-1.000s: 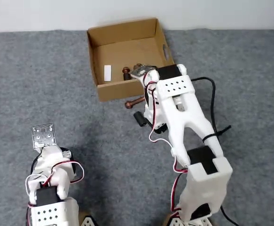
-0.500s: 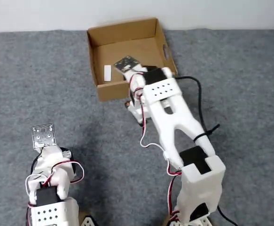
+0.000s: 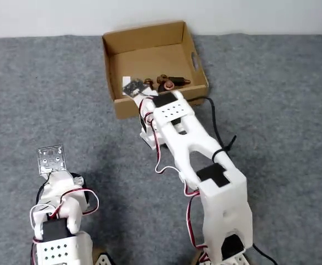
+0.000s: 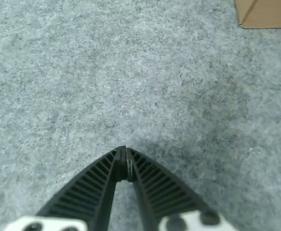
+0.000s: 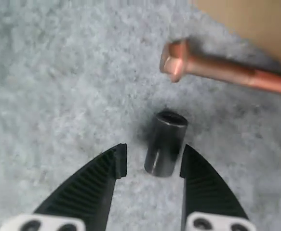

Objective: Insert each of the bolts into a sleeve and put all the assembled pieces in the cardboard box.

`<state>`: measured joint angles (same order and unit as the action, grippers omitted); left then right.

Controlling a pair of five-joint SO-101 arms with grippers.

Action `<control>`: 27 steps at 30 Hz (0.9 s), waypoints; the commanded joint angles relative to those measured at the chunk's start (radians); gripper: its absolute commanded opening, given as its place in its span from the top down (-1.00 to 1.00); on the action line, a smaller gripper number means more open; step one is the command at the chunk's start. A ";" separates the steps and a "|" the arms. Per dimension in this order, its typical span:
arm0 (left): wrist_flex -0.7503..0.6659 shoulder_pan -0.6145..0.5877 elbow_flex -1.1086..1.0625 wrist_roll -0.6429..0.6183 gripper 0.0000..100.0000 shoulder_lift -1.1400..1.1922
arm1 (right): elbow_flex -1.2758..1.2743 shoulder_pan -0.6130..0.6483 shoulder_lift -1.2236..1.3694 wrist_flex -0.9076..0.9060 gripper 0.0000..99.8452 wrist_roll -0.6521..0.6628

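Bench: a grey, carpet-like surface (image 3: 282, 99) that carries everything.
Cardboard box: open-topped (image 3: 144, 32), at the far edge of the bench, around its middle.
Assembled pieces: a few copper-and-black pieces (image 3: 169, 83) lie inside the cardboard box, against its near wall.
Right arm: white (image 3: 194, 149), stretching from the near edge of the bench up to the near wall of the cardboard box.
Right gripper: open (image 5: 153, 153), jaws spread and low over the bench, just outside the near wall of the cardboard box; it grips nothing.
Sleeve: black (image 5: 165, 142), on the bench between the spread jaws, its open end pointing toward the bolt; I cannot tell whether a jaw touches it.
Bolt: copper (image 5: 217, 67), lying on its side on the bench just beyond the sleeve and apart from it, beside the box wall.
Left gripper: closed and empty (image 4: 125, 159), tips meeting, over bare bench toward the near left corner.
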<state>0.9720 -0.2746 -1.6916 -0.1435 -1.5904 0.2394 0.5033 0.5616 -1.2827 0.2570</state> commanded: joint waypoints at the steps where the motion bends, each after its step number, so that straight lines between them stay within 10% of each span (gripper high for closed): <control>1: -0.028 -0.006 0.007 -0.006 0.99 -0.005 | 0.015 -0.002 0.036 0.019 0.68 -0.003; 6: -0.028 -0.006 0.007 -0.005 0.99 -0.005 | 0.025 -0.002 0.087 0.002 1.00 -0.008; 18: -0.028 -0.006 0.007 -0.003 0.99 -0.005 | 0.216 -0.001 -0.193 -0.503 0.98 -0.064; 27: -0.028 -0.006 0.007 -0.003 0.99 -0.005 | -0.114 -0.022 -0.679 -0.510 0.98 -0.302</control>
<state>0.9720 -0.2746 -1.6916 -0.1435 -1.5904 0.2256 0.4956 0.0660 -1.7507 0.0299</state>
